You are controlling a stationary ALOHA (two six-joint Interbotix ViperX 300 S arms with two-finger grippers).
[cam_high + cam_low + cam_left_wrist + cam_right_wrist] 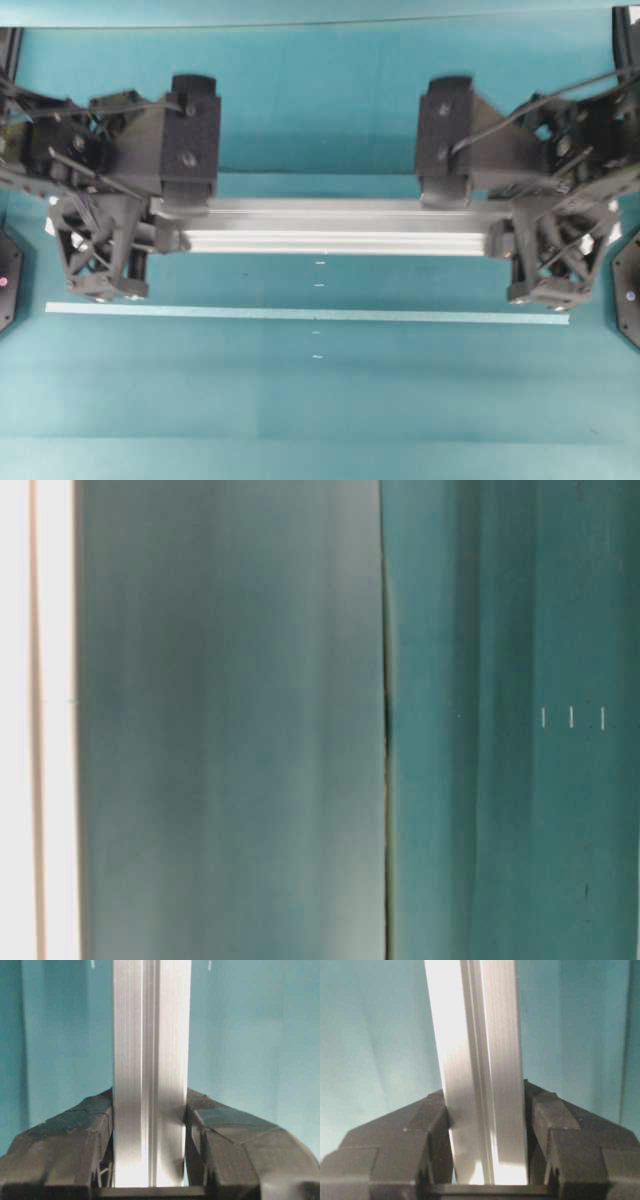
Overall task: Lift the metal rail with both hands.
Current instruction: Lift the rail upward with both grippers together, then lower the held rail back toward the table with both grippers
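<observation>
The metal rail (335, 228), a silver grooved bar, lies crosswise in the middle of the overhead view. My left gripper (172, 236) is shut on its left end and my right gripper (500, 240) on its right end. In the left wrist view the rail (150, 1035) runs straight up between the fingers (85, 1125), which press on both its sides; the gripper (150, 1107) grips it near its end. In the right wrist view the rail (480, 1035) sits slightly slanted in the gripper (486, 1102). I cannot tell how high the rail is off the table.
A thin pale tape strip (300, 314) lies on the teal table in front of the rail, with small white marks (318, 285) near the middle. Black bases stand at the left edge (6, 280) and the right edge (630, 300). The table-level view shows only blurred grey and teal bands.
</observation>
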